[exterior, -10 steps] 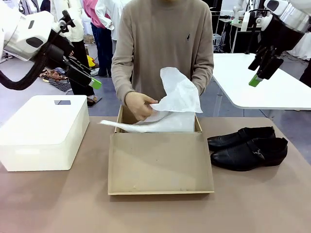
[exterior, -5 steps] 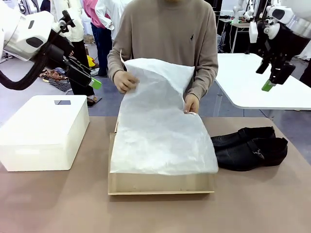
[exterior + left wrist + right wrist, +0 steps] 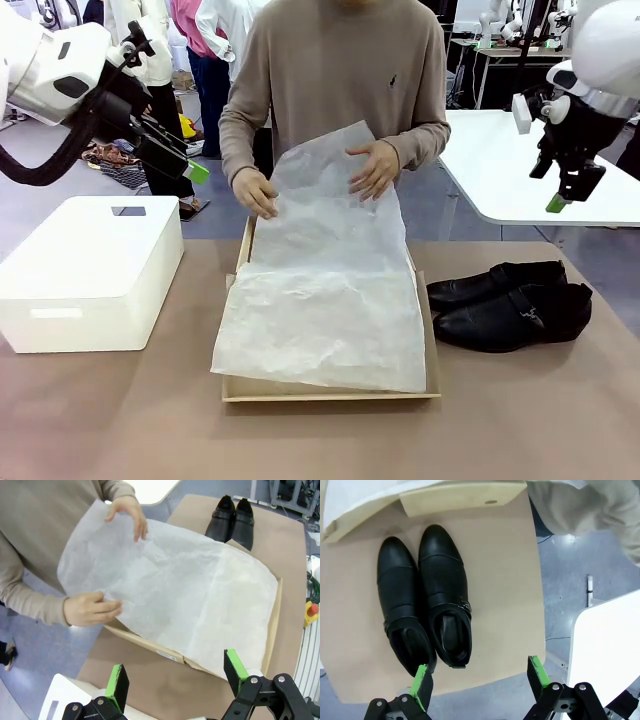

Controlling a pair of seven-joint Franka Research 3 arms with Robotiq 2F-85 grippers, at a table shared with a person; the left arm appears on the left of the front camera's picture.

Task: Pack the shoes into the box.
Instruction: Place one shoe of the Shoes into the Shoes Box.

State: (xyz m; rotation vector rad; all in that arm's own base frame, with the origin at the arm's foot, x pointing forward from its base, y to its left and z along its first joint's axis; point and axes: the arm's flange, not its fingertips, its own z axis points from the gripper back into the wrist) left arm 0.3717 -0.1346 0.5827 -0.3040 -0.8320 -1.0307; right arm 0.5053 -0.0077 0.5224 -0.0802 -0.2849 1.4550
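Now the tissue sheet (image 3: 325, 300) lies spread across the box (image 3: 330, 393). A second ago the person held it bunched up above the open box, and a half-second ago it was just being spread. One hand (image 3: 256, 192) and the other hand (image 3: 372, 168) hold up its far end, and its near edge hangs past the box's front.

- Shoes (image 3: 510, 305): unmoved, side by side and touching on the table (image 3: 120, 420), just beside the box's right wall, toes toward the box. Neither is packed.
- Right gripper (image 3: 565, 195): has swung round and lower over the table's right end. Its wrist camera looks straight down on the pair (image 3: 427, 600), fingers spread wide with nothing between them.
- Left gripper (image 3: 188, 165): has not shifted. It hangs above the white bin (image 3: 90, 270), fingers spread and empty.

Reading: the lining is going in and the right arm seems to be lining up for the first shoe. Hard to tell whether the sheet has sunk into the box or merely bridges it. If it bridges, a shoe set down would drag it in.
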